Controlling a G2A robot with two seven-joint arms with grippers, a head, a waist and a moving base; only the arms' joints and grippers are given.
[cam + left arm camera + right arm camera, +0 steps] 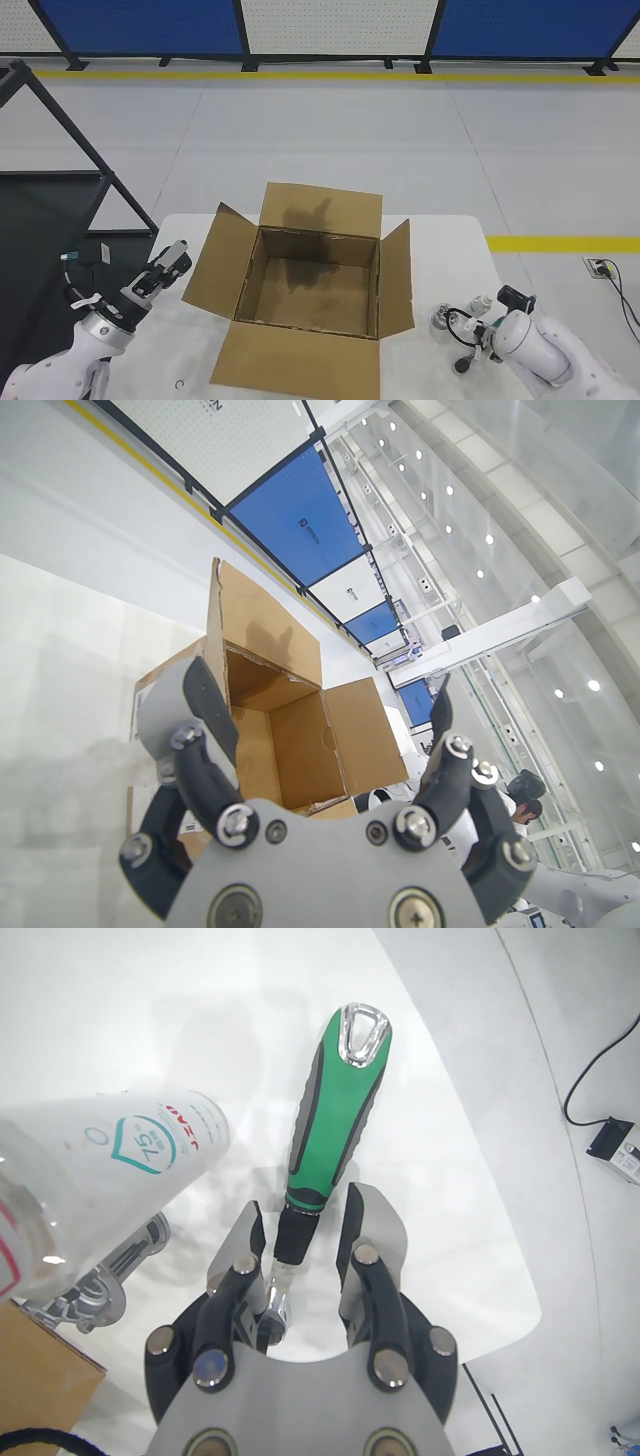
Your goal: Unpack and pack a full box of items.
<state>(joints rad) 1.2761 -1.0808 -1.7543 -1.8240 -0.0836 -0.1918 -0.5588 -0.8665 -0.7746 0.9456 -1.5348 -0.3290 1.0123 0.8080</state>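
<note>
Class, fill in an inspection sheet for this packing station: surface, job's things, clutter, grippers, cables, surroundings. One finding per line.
Surface: white table, carrying everything.
Job's things: open brown cardboard box, nothing visible inside; green-handled metal tool, white plastic bottle, silvery metal part out on the table beside it.
Clutter: small dark ring on the table.
Grippers: left gripper open, beside the box; right gripper half open and closing, straddling the tool's black neck.
Cables: black cable on the floor.
Surroundings: blue and white panels, yellow floor line.
</note>
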